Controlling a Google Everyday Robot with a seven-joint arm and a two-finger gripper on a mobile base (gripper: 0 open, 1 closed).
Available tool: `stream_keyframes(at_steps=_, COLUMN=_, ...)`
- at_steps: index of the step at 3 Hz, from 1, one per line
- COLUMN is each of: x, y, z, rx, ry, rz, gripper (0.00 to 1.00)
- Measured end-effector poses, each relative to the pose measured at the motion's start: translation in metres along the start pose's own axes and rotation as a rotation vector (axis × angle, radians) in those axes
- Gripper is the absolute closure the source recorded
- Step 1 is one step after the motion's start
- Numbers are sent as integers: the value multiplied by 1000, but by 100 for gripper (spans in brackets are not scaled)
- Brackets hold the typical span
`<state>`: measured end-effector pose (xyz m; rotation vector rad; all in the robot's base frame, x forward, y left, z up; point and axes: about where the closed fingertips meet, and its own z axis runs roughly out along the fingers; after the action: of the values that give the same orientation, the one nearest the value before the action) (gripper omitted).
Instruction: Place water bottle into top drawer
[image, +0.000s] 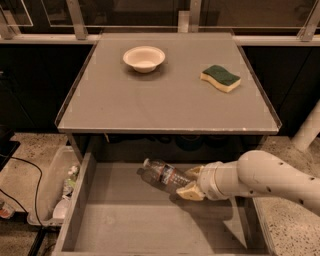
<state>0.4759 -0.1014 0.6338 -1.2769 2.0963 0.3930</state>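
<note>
The water bottle (161, 174) is clear with a white cap and a coloured label. It lies tilted, cap to the upper left, over the back middle of the open top drawer (130, 225). My gripper (191, 182) reaches in from the right on a white arm and is shut on the bottle's lower end, with tan fingers (190, 192) above and below it. The bottle is low over the drawer's grey bottom; I cannot tell whether it touches.
The grey tabletop (165, 95) above the drawer carries a cream bowl (143, 58) at the back left and a green and yellow sponge (220, 78) at the back right. A clear bin (55, 186) with clutter stands on the floor left of the drawer.
</note>
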Motion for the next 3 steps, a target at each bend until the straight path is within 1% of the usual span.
stream_keyframes(at_steps=1, x=5, y=6, z=-2, rx=1, ry=20, rz=-19, gripper=100)
stream_keyframes(at_steps=2, x=5, y=6, z=-2, rx=1, ry=20, rz=-19, gripper=82)
stream_keyframes(at_steps=3, x=5, y=6, z=-2, rx=1, ry=20, rz=-19, gripper=58)
